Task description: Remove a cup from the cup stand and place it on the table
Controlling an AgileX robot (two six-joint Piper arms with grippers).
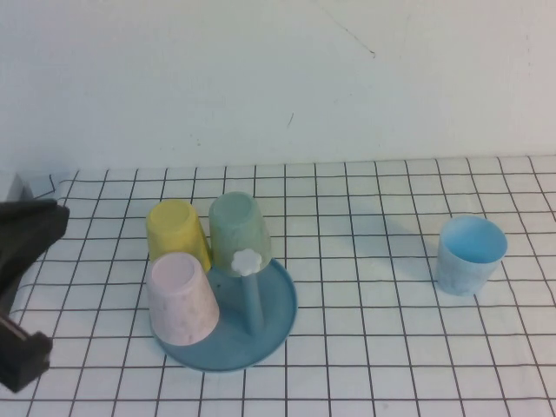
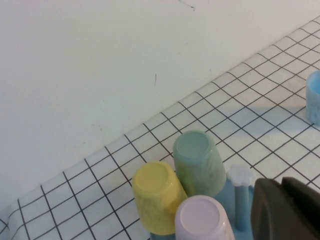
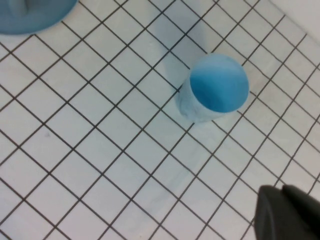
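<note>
since the small light blue speckled plastic cup (image 1: 470, 254) stands upright and alone on the white grid-printed table (image 1: 373, 347), well apart from the round teal-blue cup stand (image 1: 276, 306), it looks delivered. the left gripper (image 1: 22, 287) sits at the table's left edge; the right gripper (image 3: 287, 215) hangs above the cup with open table around. i cannot tell either's opening.

Left end effector (image 1: 22, 295) cut off at edge, right end effector (image 3: 290, 215) mostly out of frame
</note>
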